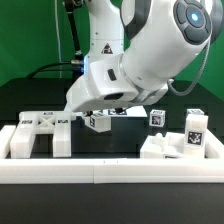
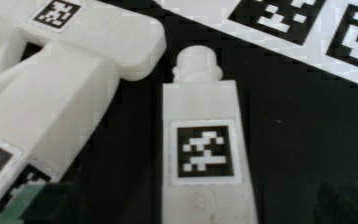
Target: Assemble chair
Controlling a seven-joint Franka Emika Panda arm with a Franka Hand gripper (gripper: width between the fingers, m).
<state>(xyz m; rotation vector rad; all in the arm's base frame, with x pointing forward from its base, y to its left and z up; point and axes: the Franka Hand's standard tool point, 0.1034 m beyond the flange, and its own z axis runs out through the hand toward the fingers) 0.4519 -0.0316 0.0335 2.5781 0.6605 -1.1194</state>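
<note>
A long white chair leg (image 2: 202,150) with a square tag and a round peg at one end lies on the black table. My gripper (image 2: 197,205) is open and straddles it, with a dark gap between the leg and each finger (image 2: 37,198). Chunkier white chair pieces (image 2: 69,85) lie right beside the leg. In the exterior view my gripper (image 1: 99,118) hangs low over the table's middle, over the tagged leg (image 1: 97,124). A white slotted piece (image 1: 40,135) stands at that view's left, and tagged blocks (image 1: 172,142) at its right.
The marker board (image 2: 304,25) lies just past the leg's peg end. A long white border rail (image 1: 110,168) runs along the front of the table. The arm's bulky body hides the back middle of the table.
</note>
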